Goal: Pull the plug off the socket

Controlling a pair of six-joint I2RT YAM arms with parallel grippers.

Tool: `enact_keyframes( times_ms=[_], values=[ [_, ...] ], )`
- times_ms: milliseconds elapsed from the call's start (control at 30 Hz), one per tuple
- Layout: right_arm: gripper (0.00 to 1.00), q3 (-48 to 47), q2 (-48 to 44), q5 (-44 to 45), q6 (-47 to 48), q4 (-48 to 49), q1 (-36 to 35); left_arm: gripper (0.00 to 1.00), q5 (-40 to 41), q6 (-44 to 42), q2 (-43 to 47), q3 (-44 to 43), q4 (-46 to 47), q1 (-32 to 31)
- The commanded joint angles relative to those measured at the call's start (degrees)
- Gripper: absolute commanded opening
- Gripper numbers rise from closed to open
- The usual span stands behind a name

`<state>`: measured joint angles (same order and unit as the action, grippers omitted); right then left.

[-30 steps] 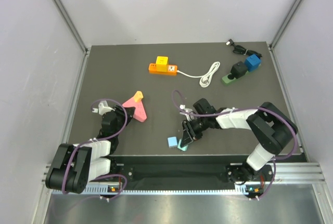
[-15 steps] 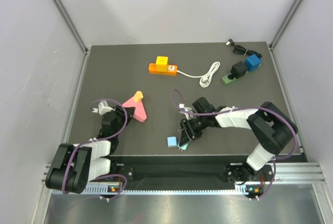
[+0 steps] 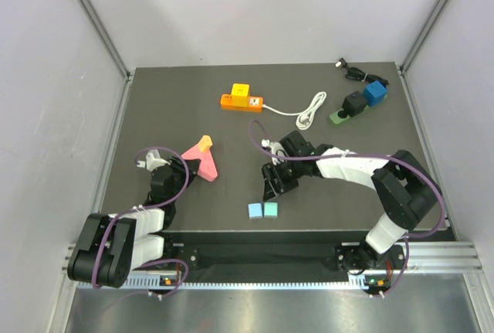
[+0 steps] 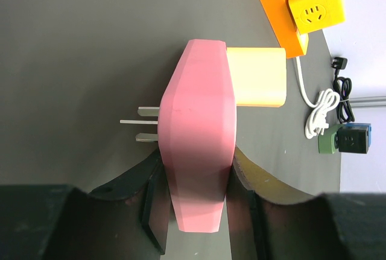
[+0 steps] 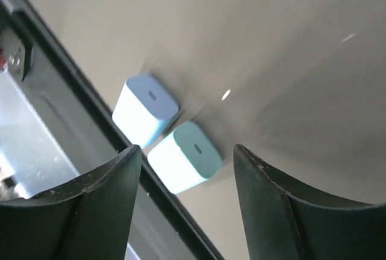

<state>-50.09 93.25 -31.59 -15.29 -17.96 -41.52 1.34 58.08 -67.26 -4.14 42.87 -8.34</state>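
Pinching the pink socket adapter (image 4: 199,145) from both sides, the left gripper (image 3: 185,169) has its jaws pressed against the adapter's near end, at the left side of the table (image 3: 154,101). The yellow plug (image 4: 259,78) sits seated in one face of the adapter, beyond the fingertips and untouched by them. 3 metal prongs stick out of the opposite face.

The right gripper (image 3: 270,190) hangs near the table's front edge with its jaws spread and nothing between them. Just below it lie 2 small charger cubes, the teal cube (image 5: 184,157) and the blue cube (image 5: 145,109), touching side by side on the tabletop and clear of both fingers.

At the far side, an orange power strip (image 3: 241,102) carries a yellow cube adapter (image 3: 241,90) in one outlet, and its white cable (image 3: 312,109) lies coiled to the right. Farther right, a green socket (image 3: 337,118) holds a black plug (image 3: 354,103), with a blue block (image 3: 376,92) just beside it.
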Motion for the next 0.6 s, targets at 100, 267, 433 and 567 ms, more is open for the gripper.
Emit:
enact_keyframes(
  times_ms=[100,267,433,567],
  values=[
    [0.63,-7.65,-1.5,14.08,0.88,-5.07,-0.58,0.0,2.17,-3.94,-0.94,2.21,-6.57,0.08],
    [0.65,-15.03,0.08,26.12,-4.38,-5.07,-2.78,0.0,2.08,-4.03,-1.11,2.03,-6.93,0.08],
    [0.65,-24.69,6.22,27.9,-10.27,-2.35,-4.97,0.0,1.91,-4.56,-1.03,2.3,-6.4,0.08],
    [0.64,-33.13,11.94,29.49,-14.15,-0.95,-6.56,0.0,1.73,-4.91,-1.03,2.3,-6.31,0.08]
  ],
)
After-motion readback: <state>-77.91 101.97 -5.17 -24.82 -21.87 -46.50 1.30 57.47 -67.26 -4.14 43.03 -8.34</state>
